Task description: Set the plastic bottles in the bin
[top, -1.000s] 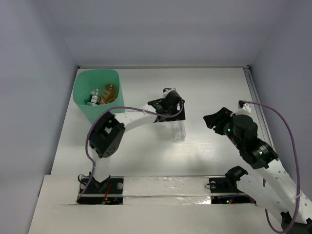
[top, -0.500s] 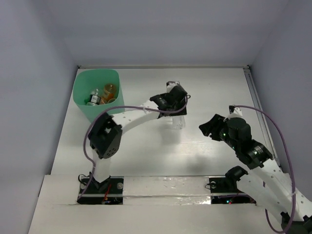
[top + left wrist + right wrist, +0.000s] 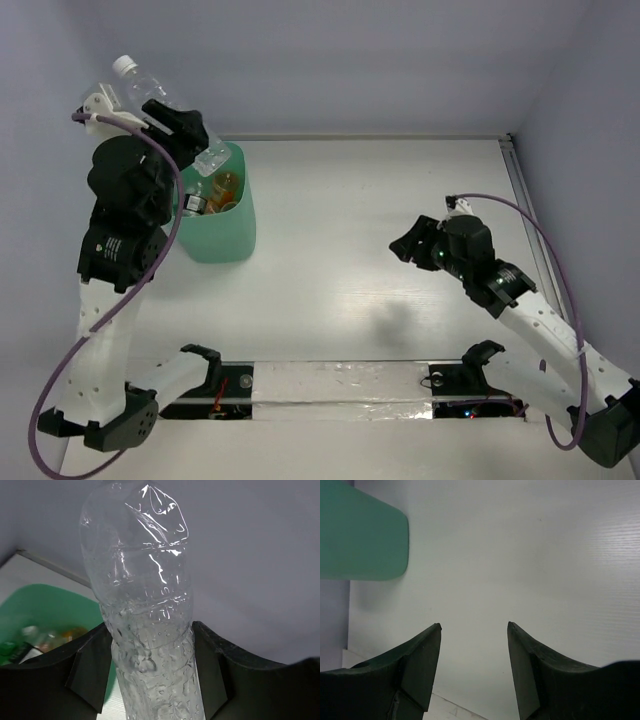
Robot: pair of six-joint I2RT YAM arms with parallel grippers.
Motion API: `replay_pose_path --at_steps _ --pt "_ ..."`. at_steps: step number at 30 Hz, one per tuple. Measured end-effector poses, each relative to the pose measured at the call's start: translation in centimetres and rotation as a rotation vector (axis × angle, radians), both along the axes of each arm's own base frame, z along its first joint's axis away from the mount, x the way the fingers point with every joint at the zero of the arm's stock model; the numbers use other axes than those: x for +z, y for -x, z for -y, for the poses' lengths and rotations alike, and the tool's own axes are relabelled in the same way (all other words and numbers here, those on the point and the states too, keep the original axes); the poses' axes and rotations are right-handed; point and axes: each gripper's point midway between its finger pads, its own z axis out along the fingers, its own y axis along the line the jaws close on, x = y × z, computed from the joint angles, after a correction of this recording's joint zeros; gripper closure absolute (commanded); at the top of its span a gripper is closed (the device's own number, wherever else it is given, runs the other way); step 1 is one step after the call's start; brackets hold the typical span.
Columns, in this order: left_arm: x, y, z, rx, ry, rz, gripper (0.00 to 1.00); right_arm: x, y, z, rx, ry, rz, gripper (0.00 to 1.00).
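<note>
1. Since the clear bottle [image 3: 143,88] is held high over the far-left corner of the desk, the coming move is judged to turn on one relation. The bin [image 3: 225,235] stands below the bottle's lower end, which in the overhead view overlaps the bin's far rim.
2. The bottle's long axis is tilted. The white cap is pointed up and toward the far-left corner, and the base is aimed down toward the bin's opening.
3. The left gripper [image 3: 185,128] is closed around the bottle's body. In the left wrist view a dark finger [image 3: 90,665] is seen pressed against each side of the clear plastic [image 3: 145,605], with the bin's green interior [image 3: 45,605] below and to one side.
4. Other bottles [image 3: 205,195] are seen lying inside the bin, orange liquid among them.
5. The right gripper [image 3: 412,245] hangs over the right half of the desk, well apart from the bin. Its jaws are parted, and nothing is held or touched by them.
6. The left arm is by far the nearer, so a release over the opening is judged to be the step in hand.
</note>
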Motion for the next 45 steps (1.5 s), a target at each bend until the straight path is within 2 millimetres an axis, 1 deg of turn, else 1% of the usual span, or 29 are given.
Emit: replay_pose_path --at_steps 1,3,5,6,7,9,10,12,13,14,15,17,19,20,21,22,24,27,29,31,32,33,34,35,36,37,40,42,45 --pt "-0.1 0.2 -1.4 0.035 -0.017 0.003 0.53 0.2 -0.1 -0.1 0.003 -0.003 0.003 0.39" --pt "-1.8 -0.5 -3.3 0.088 -0.058 -0.030 0.53 0.8 -0.4 -0.4 0.006 -0.010 0.011 0.39" --pt "-5.2 -2.1 -4.7 0.117 -0.098 -0.113 0.51 1.5 -0.6 -0.6 0.008 -0.017 0.020 0.39" --pt "-6.8 -2.9 -5.4 0.128 -0.113 -0.154 0.48 1.9 -0.7 -0.6 0.008 -0.020 0.027 0.39" --pt "-8.6 -3.6 -5.8 0.130 -0.128 -0.199 0.37 2.3 -0.8 -0.7 0.008 -0.024 0.034 0.39" --pt "-12.8 -5.3 -6.2 0.126 -0.156 -0.308 0.26 2.9 -0.9 -0.7 0.006 -0.031 0.046 0.38" --pt "-14.6 -5.9 -6.1 0.115 -0.168 -0.357 0.17 3.2 -0.9 -0.6 0.003 -0.034 0.052 0.37" --pt "-16.6 -6.3 -5.7 0.085 -0.182 -0.413 0.09 3.6 -0.8 -0.4 -0.007 -0.038 0.062 0.34" --pt "-16.7 -6.3 -5.4 0.069 -0.184 -0.415 0.06 3.8 -0.8 -0.2 -0.012 -0.040 0.068 0.33" --pt "-16.4 -6.2 -5.2 0.058 -0.184 -0.406 0.01 3.9 -0.7 -0.1 -0.016 -0.040 0.071 0.33" --pt "-15.7 -6.1 -5.0 0.046 -0.182 -0.390 0.01 4.0 -0.6 0.1 -0.022 -0.039 0.071 0.32" --pt "-12.8 -5.9 -4.4 0.016 -0.168 -0.323 0.01 4.4 -0.4 0.4 -0.035 -0.035 0.076 0.33" --pt "-9.0 -5.5 -3.8 -0.013 -0.152 -0.227 0.01 5.4 -0.3 0.8 -0.046 -0.031 0.089 0.51" --pt "-7.1 -5.0 -3.5 -0.030 -0.144 -0.177 0.01 6.4 -0.3 1.0 -0.051 -0.032 0.103 0.61" --pt "-5.1 -4.2 -3.1 -0.050 -0.133 -0.121 0.01 7.4 -0.3 1.1 -0.055 -0.035 0.117 0.89" --pt "-3.5 -3.5 -2.8 -0.067 -0.122 -0.074 0.01 9.0 -0.3 1.4 -0.061 -0.036 0.147 0.98" --pt "-0.3 -1.4 -2.2 -0.105 -0.098 0.022 0.01 12.7 -0.2 1.9 -0.077 -0.057 0.221 1.00" --pt "3.4 1.4 -1.1 -0.170 -0.069 0.134 0.01 18.8 0.7 3.4 -0.106 -0.082 0.349 1.00" --pt "5.6 2.9 -0.3 -0.217 -0.046 0.201 0.01 23.6 2.0 5.0 -0.138 -0.109 0.460 0.96" --pt "7.5 4.2 0.5 -0.266 -0.023 0.263 0.01 27.9 3.8 6.9 -0.178 -0.140 0.567 0.75" --pt "8.4 4.8 0.9 -0.289 -0.009 0.288 0.01 29.7 4.8 7.9 -0.199 -0.152 0.612 0.63" --pt "9.3 5.4 1.2 -0.308 0.002 0.313 0.01 31.5 5.8 8.9 -0.219 -0.166 0.662 0.27" --pt "10.3 6.0 1.5 -0.328 0.011 0.341 0.01 33.4 7.2 10.2 -0.245 -0.188 0.712 0.14" --pt "11.3 6.7 1.6 -0.342 0.021 0.373 0.01 34.8 8.4 11.2 -0.262 -0.198 0.758 0.07" --pt "12.1 7.2 1.8 -0.356 0.027 0.399 0.01 35.8 9.4 12.2 -0.281 -0.209 0.796 0.02" --pt "12.7 7.7 1.9 -0.365 0.034 0.424 0.01 36.8 10.7 13.4 -0.307 -0.226 0.833 0.02" --pt "13.4 8.6 2.4 -0.398 0.052 0.455 0.01 37.7 12.8 15.4 -0.352 -0.245 0.882 0.01" --pt "13.0 8.6 2.9 -0.426 0.060 0.448 0.01 37.4 13.1 15.9 -0.369 -0.237 0.886 0.01" --pt "11.3 8.4 3.5 -0.463 0.075 0.415 0.01 35.6 12.0 15.5 -0.368 -0.190 0.845 0.00"
